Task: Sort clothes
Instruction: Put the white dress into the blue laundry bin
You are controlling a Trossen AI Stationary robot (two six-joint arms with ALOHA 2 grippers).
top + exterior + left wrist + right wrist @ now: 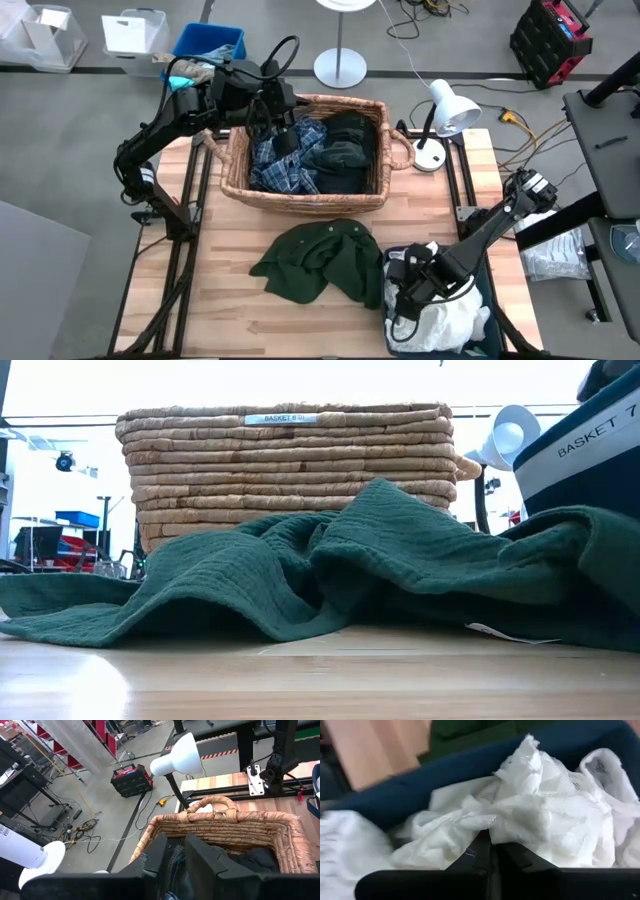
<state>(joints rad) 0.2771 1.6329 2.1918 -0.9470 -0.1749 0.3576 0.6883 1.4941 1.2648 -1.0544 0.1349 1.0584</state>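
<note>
Left gripper: the left gripper (pixel 283 138) is held well above the wicker basket (pixel 236 160) at the far side of the table. Its two dark fingers (pixel 202 865) stand a narrow gap apart with blue denim-like cloth in the basket beyond them; whether they are actually pinching that cloth cannot be told.

Right gripper: the right gripper (pixel 492 851) hangs low over the navy fabric bin (pixel 484 280) at the table's near right corner. Its fingers meet with no gap and sit just beside a fold of white cloth, with nothing clearly caught between them.

Under the left gripper: a navy plaid garment (pixel 283 170) lies directly below it, and black garments (pixel 345 150) lie beside it toward the white desk lamp (pixel 445 112).

Under the right gripper: crumpled white garments (pixel 535 815) fill the bin.

Between the two grippers: a dark green garment (pixel 320 262) is spread on the bare table (pixel 230 240), just beside the navy bin.

Progress: judging by this, the whites are already gathered in the bin. The green garment is unsorted and the wicker basket holds dark clothes, so the work looks roughly midway.
</note>
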